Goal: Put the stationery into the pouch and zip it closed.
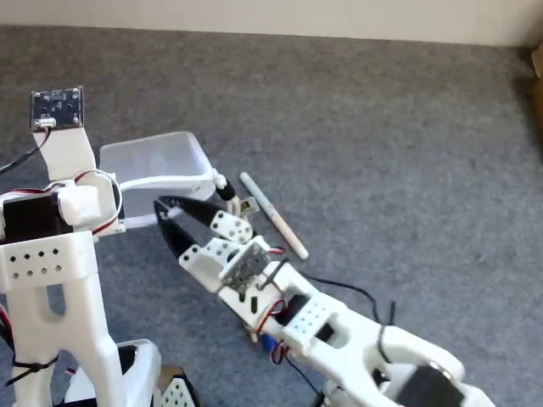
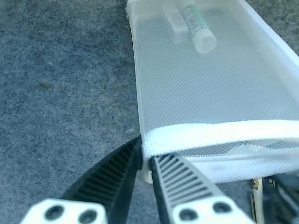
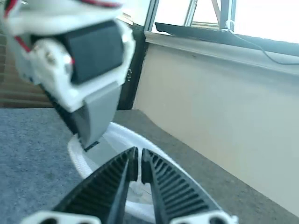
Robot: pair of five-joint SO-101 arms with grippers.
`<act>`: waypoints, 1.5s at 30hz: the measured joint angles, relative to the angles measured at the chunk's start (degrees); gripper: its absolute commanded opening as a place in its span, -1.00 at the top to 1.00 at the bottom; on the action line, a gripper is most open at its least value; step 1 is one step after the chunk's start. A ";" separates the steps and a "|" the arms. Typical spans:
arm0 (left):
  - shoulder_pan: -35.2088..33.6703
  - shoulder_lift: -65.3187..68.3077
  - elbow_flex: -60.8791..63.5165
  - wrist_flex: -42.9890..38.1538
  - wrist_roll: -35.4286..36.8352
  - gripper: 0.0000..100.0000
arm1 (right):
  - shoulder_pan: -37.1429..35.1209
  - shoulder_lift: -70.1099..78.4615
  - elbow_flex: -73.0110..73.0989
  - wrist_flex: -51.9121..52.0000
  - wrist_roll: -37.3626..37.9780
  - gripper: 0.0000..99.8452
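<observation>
White mesh pouch (image 2: pixel 201 93) on carpet (image 1: pixel 382 127), two items (image 2: pixel 198 25) inside | left claw (image 2: pixel 145 156) clamped on its rim, hold steady | right claw (image 3: pixel 138 161) together, seemingly empty | pen (image 1: pixel 271 216) lying outside: fetch before zipping

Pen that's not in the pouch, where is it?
In the high view, the pen lies on the grey carpet, just right of the pouch.

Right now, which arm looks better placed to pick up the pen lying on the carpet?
Right, probably. The left gripper is clamped on the pouch rim, while the right gripper seems empty, with the pen close beside that arm.
</observation>
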 measured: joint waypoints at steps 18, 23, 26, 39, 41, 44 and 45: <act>0.00 0.00 0.00 0.00 0.00 0.99 | 9.23 -25.32 -9.76 65.32 -14.59 0.90; 0.00 0.00 0.00 0.00 0.00 0.99 | 13.27 -25.58 -14.42 74.37 -14.59 0.89; 0.00 0.00 0.00 0.00 0.00 0.99 | 14.77 -25.58 -15.47 76.57 -14.59 0.89; -5.10 0.00 -0.09 0.00 0.00 0.99 | 15.91 -7.12 -24.35 76.84 -14.59 0.88; -5.10 0.00 -0.09 0.00 0.00 0.99 | 15.91 -1.93 -26.73 77.36 -14.59 0.88; -5.10 0.00 -0.09 0.00 0.00 0.99 | 17.14 4.48 -31.47 81.23 -14.59 0.88; -5.10 0.00 -0.09 0.00 0.00 0.99 | 17.85 6.51 -33.67 83.08 -14.59 0.88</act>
